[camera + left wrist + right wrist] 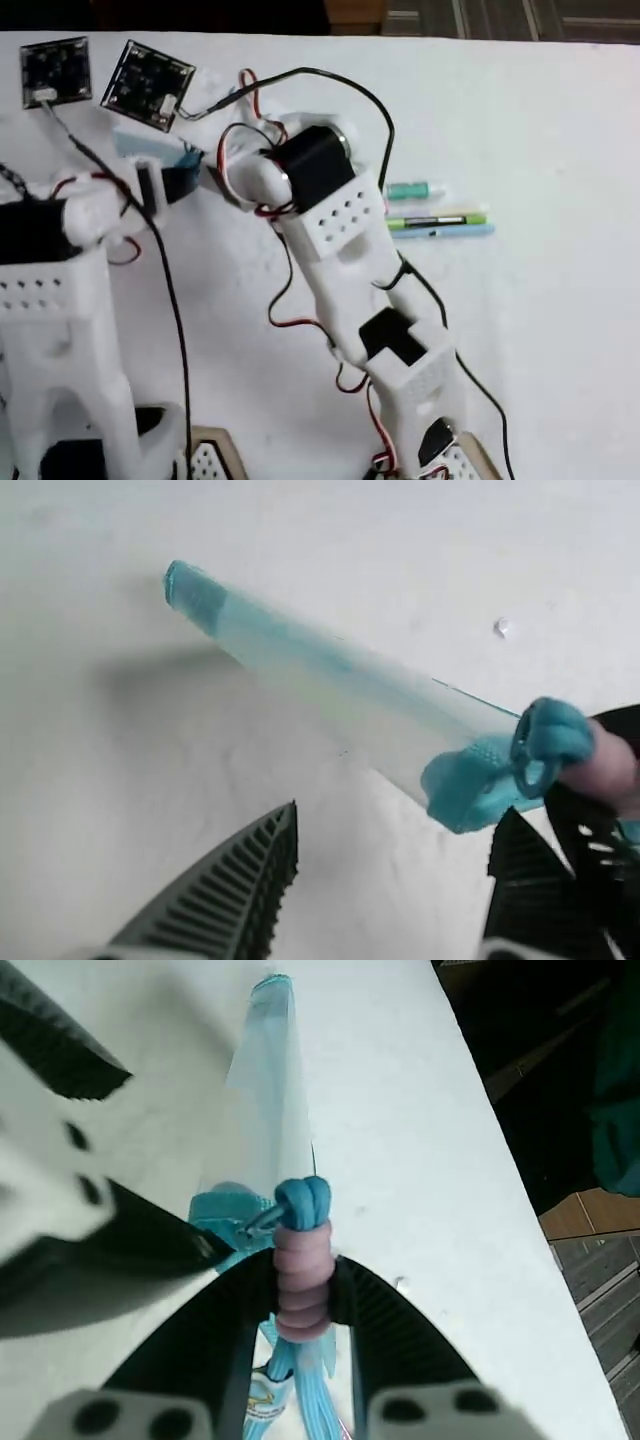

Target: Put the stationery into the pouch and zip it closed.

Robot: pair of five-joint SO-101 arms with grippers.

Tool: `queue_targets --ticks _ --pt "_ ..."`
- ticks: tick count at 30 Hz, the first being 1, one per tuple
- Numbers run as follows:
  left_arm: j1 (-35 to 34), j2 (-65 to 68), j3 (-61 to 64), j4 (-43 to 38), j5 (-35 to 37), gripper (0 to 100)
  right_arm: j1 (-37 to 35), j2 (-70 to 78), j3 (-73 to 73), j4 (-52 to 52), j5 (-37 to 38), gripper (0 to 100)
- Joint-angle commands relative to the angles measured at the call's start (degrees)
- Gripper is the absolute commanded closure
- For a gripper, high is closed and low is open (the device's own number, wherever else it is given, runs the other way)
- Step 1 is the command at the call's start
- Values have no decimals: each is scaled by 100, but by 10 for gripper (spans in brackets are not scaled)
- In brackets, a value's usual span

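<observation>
Teal pouch [140, 143] at far-left of table [560, 120], mostly hidden by arms [330, 230]. R gripper [302, 1285] clamped on its pink zip pull [302, 1250]. L gripper [395, 830] spread apart just beside pouch. Pens [440, 218] part-hidden.

The right arm [335, 225] lies slantwise across the table [560, 330], between the pens [440, 220] and the pouch [140, 145]. Two circuit boards [148, 85] and a black cable [172, 300] crowd the pouch's side. Open tabletop stretches to the right of the pens.
</observation>
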Motion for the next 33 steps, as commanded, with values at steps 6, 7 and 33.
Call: queue_targets --ticks 6,7,33 --pt "31 268 800 -1046 18 691 40 -338 -35 92 -35 981" --pt "31 277 826 -1055 18 691 84 -338 -35 92 -35 981" --pt "84 268 -1310 492 -334 977 435 -945 -114 -277 -62 981"
